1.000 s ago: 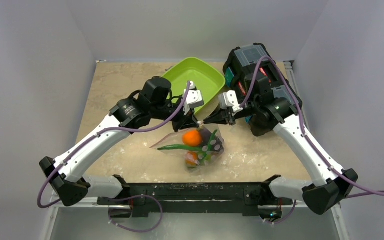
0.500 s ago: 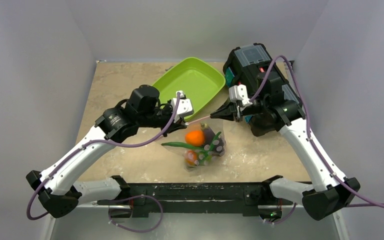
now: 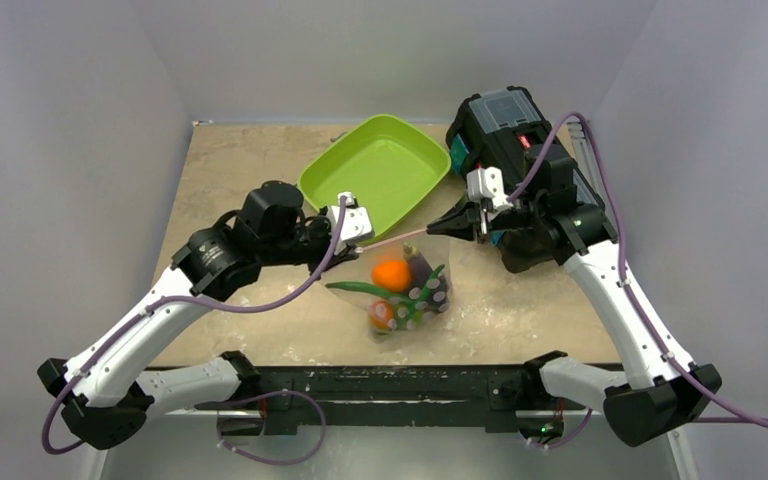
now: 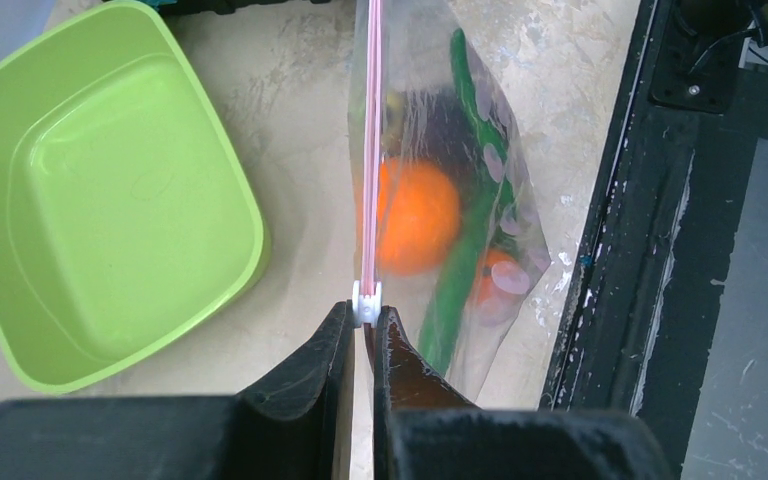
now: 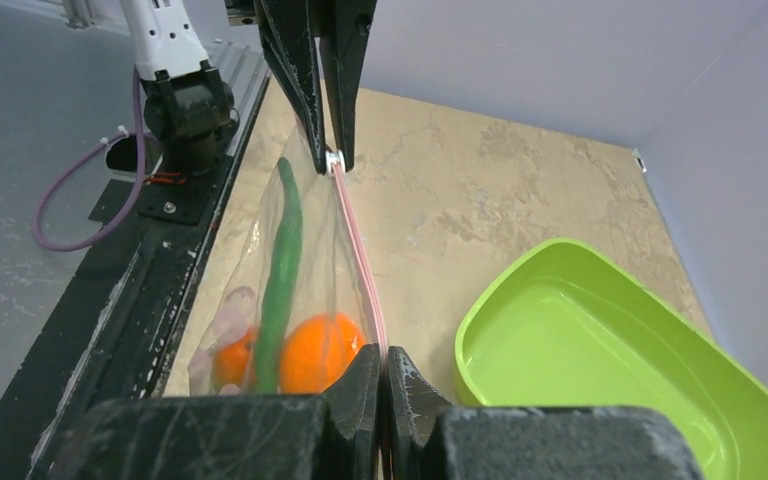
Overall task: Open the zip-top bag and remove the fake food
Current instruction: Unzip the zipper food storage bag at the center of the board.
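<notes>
The zip-top bag (image 3: 407,292) hangs between my two grippers, its pink zip strip (image 4: 371,150) stretched taut. The fake food is inside it: an orange (image 3: 391,274), a green pod (image 3: 360,290), a dark purple piece (image 3: 423,270) and a smaller orange-red piece (image 3: 383,314). My left gripper (image 4: 365,320) is shut on the white zip slider (image 4: 365,302) at the strip's left end. My right gripper (image 5: 381,352) is shut on the strip's other end (image 5: 360,255). The orange (image 5: 318,350) and pod (image 5: 282,255) also show in the right wrist view.
The lime-green tray (image 3: 375,165) lies empty just behind the bag. A black and teal case (image 3: 500,120) stands at the back right, behind the right arm. The black base rail (image 3: 390,385) runs along the near table edge.
My left gripper has drawn away to the left with the slider and my right gripper has shifted right. The pink strip between them has grown longer and tauter.
</notes>
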### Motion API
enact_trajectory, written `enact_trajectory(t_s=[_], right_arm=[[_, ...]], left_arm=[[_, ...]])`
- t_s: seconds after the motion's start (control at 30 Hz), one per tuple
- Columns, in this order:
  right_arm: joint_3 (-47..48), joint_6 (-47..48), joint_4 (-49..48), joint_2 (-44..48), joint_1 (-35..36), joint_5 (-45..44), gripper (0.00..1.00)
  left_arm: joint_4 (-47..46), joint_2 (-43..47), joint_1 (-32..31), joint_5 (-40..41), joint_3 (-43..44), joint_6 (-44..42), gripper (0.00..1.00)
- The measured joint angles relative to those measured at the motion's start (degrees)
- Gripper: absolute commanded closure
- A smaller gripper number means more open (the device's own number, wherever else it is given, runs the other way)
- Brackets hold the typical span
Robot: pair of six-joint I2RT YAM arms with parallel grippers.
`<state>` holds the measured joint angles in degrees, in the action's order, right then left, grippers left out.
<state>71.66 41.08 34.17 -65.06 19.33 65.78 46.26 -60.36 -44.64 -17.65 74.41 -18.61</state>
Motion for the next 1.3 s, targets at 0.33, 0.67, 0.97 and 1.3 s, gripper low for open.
enact_trajectory(t_s=[0.33,0.67,0.97,1.3], right_arm=[[-0.55,-1.25,-0.90,0.96,-2.47,0.90,1.00],[-2.16,-2.67,-2.73,1.77,-5.55,1.29,1.00],[-3.37,-4.20,-4.35,2.62,-7.32,1.42,1.00],[-4.90,-4.52,-5.14,2.69,-8.09,2.84,1.00]], left_arm=[[1.66,1.81,0.35,3.21,-0.17,-0.70,1.00],[4.52,5.38,1.42,7.48,-1.86,-1.38,1.00],[6.16,7.10,2.03,10.91,-2.69,-2.08,1.00],[6.67,7.34,2.71,6.23,-2.21,1.42,0.37]])
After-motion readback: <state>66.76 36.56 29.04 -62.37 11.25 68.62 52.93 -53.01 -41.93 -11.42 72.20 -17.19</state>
